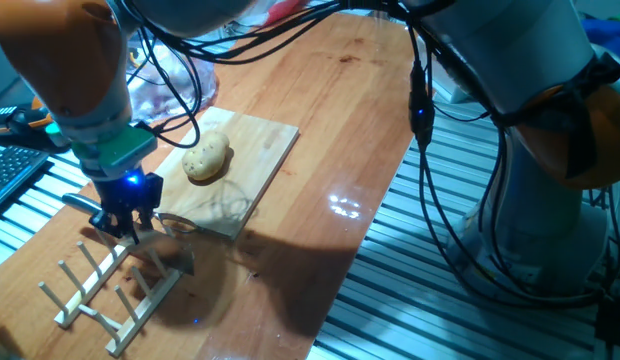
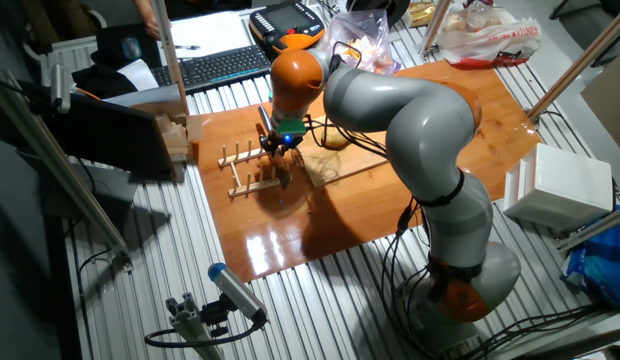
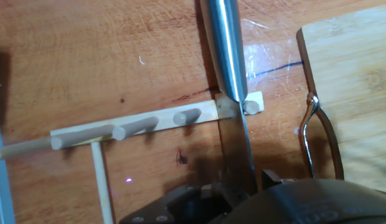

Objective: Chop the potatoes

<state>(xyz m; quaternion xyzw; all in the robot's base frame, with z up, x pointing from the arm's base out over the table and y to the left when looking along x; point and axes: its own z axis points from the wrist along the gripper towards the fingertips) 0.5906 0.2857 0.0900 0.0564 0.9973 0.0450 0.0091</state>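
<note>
A small tan potato (image 1: 206, 158) with dark specks lies on a wooden cutting board (image 1: 258, 150); it also shows in the other fixed view (image 2: 335, 137). No slice of it is in view. My gripper (image 1: 125, 222) hangs low over the far end of a wooden peg rack (image 1: 95, 292), left of the board. In the hand view a steel knife (image 3: 227, 56) rests across the rack (image 3: 137, 124). Its thin part runs down between the dark ends of my gripper (image 3: 243, 186). The hand's body hides the fingertips, so contact with the knife cannot be told.
A bent wire loop (image 3: 317, 137) lies at the board's edge (image 3: 355, 62). A clear bag of reddish lumps (image 1: 160, 80) sits behind the board. A keyboard (image 1: 10, 175) lies off the table's left. Cables hang from the arm over the table's right side.
</note>
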